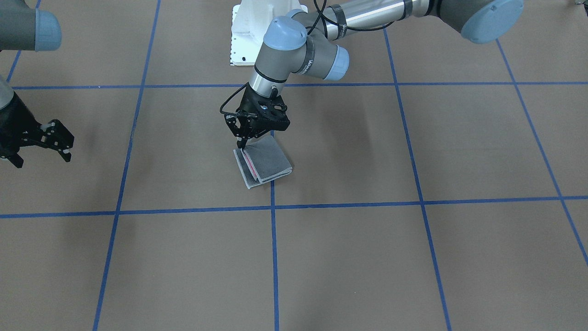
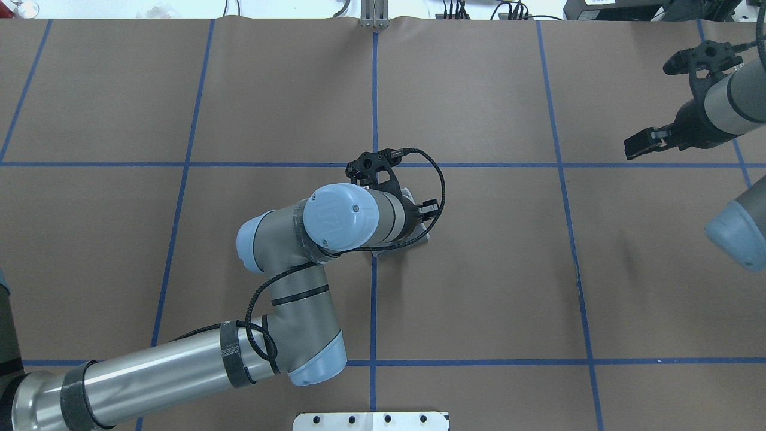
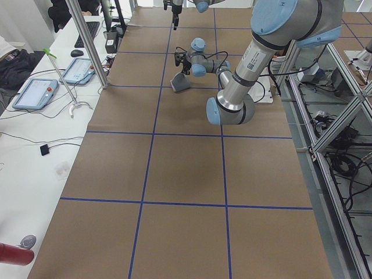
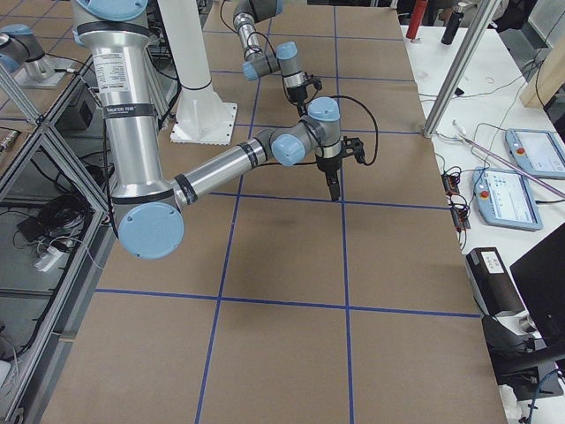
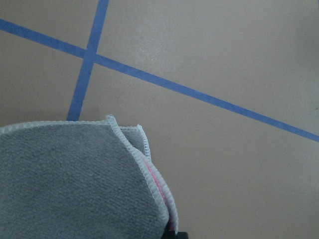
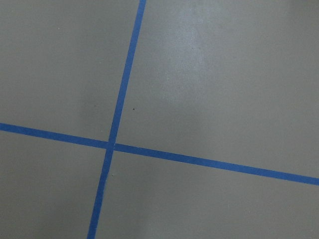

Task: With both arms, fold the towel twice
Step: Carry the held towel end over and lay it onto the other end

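Towel (image 1: 268, 161), folded grey side out with a pink edge showing between its layers, lies near the centre of the table (image 1: 367, 257), across a blue tape line (image 1: 274, 239). We see the left gripper (image 1: 240, 147) pinched closed on a towel corner on the robot's side. The right gripper (image 1: 42, 158) hangs with fingers spread, holding nothing, well apart from the towel.

Silver-grey left arm (image 2: 149, 371) and right arm (image 2: 733, 99) carry light blue joint caps (image 2: 341, 215) and black cables (image 2: 440, 185).
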